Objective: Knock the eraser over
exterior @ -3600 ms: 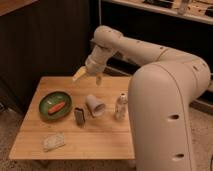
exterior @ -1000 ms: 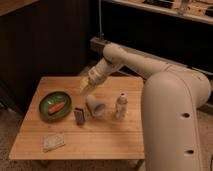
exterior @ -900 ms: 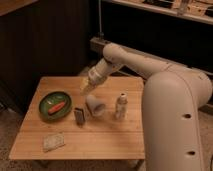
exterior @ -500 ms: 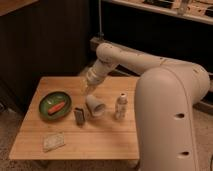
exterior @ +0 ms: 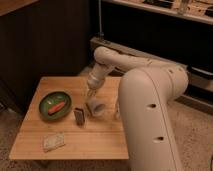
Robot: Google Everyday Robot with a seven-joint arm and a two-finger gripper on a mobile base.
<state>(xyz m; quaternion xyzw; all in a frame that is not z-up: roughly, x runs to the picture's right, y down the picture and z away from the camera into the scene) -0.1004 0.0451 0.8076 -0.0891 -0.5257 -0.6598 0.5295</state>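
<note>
The eraser (exterior: pixel 79 115), a small dark block with a lighter grey face, stands upright on the wooden table (exterior: pixel 67 145), between the green plate and the white cup. My gripper (exterior: pixel 90 92) hangs over the table behind the cup, up and to the right of the eraser, not touching it. The small bottle is hidden behind my arm.
A green plate (exterior: pixel 55 104) with an orange carrot-like piece (exterior: pixel 56 107) sits at the left. A white cup (exterior: pixel 95 107) lies on its side right of the eraser. A pale speckled pad (exterior: pixel 53 141) lies near the front edge. My white arm (exterior: pixel 150 110) covers the table's right side.
My gripper has come down and toward the cup and eraser from higher over the table's back. The arm's bulk has shifted left and hides the small bottle. The eraser has not moved.
</note>
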